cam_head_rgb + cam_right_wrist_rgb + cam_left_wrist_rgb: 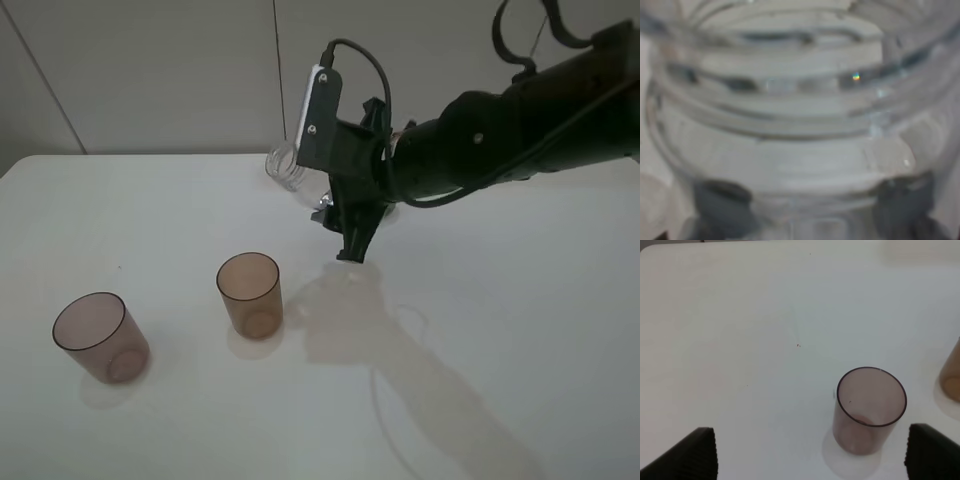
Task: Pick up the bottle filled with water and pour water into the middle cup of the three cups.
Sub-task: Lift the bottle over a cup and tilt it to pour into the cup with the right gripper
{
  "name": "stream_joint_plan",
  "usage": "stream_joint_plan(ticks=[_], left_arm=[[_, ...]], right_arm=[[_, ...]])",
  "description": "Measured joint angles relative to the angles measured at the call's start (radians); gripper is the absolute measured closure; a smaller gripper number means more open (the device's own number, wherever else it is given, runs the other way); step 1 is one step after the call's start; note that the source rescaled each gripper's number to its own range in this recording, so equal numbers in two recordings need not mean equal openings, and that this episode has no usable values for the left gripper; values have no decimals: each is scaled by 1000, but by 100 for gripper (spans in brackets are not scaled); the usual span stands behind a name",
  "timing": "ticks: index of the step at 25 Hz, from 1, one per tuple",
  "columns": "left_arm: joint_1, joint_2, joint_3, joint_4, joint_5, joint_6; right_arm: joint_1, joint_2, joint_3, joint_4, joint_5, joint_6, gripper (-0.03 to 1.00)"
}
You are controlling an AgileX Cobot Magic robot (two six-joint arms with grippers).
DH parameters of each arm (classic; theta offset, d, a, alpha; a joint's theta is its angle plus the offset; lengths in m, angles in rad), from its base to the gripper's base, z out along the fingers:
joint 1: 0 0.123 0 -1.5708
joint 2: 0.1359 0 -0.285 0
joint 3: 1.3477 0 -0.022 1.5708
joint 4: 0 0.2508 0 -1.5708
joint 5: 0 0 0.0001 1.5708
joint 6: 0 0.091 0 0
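My right fingers clamp the small clear plastic bottle above the white desk, behind and right of the amber translucent plastic tumbler. The pinkish-mauve plastic tumbler stands front-left of that, ahead of my spread left fingers.

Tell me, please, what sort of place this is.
Probably a robot lab bench: a white table, plain wall panels behind, and a black arm holding a bottle near an amber cup and a mauve cup.
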Motion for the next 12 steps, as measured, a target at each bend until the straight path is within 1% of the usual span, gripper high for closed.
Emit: stream_joint_plan(ticks=[2, 3, 7, 12], left_arm=[[0, 0, 0, 0, 0, 0], [0, 0, 0, 0, 0, 0], [0, 0, 0, 0, 0, 0], [0, 0, 0, 0, 0, 0]], right_arm=[[0, 16, -6, -46, -17, 0, 97], [0, 37, -7, -95, -60, 0, 97], [0, 92, -7, -172, -170, 0, 97], [0, 119, -7, -258, -244, 0, 97]])
